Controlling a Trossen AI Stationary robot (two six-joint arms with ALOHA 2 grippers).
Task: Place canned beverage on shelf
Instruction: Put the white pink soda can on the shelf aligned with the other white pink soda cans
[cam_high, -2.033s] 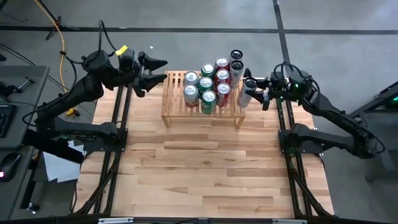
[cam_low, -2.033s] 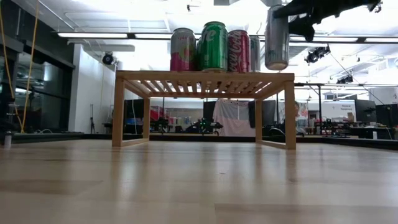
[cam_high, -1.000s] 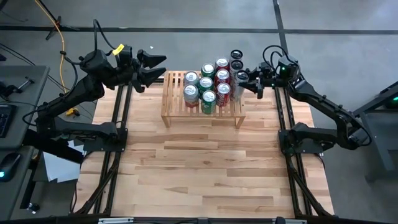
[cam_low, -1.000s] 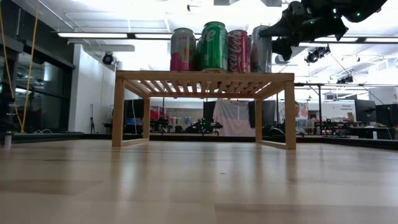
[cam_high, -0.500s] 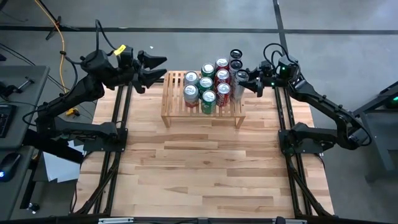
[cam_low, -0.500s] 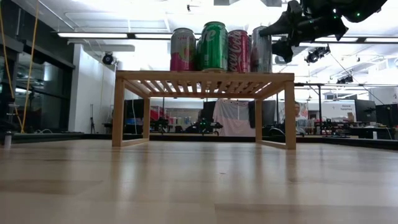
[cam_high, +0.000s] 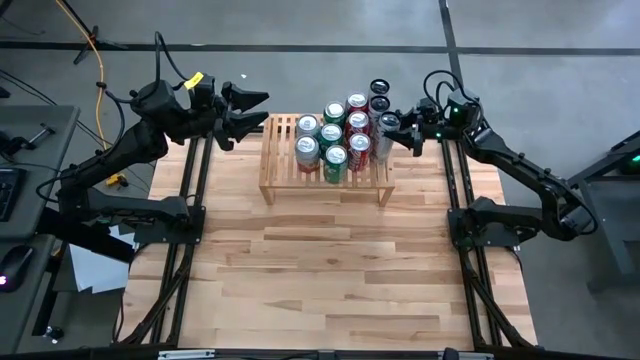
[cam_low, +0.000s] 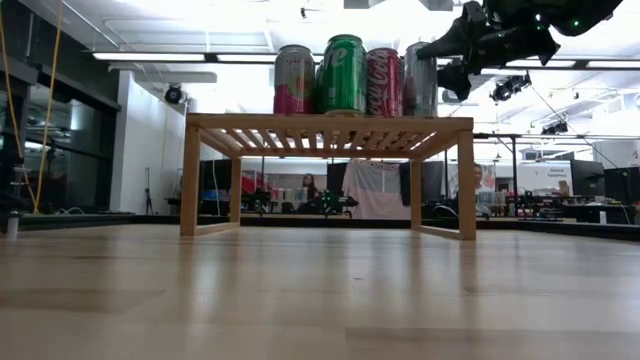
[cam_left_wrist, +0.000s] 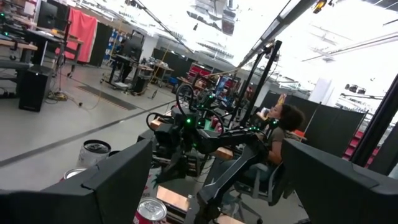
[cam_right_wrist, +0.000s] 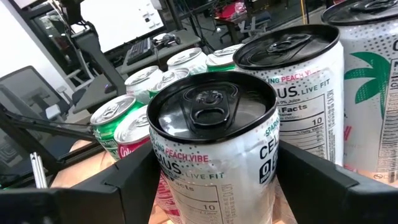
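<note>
Black-topped white Celsius can (cam_right_wrist: 217, 146) sits between my right gripper (cam_high: 400, 133) fingers, moved in from beside the slatted light-wood shelf (cam_high: 278, 165) onto its right end, jaws part open, letting go of it; left gripper (cam_high: 252, 112) idle, spread.

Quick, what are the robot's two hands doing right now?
Left gripper: open, empty, raised beside the shelf.
Right gripper: jaws part open, letting go of the Celsius can, which stands on the shelf.

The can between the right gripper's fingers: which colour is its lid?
Black; the can shows it best in the right wrist view.
</note>
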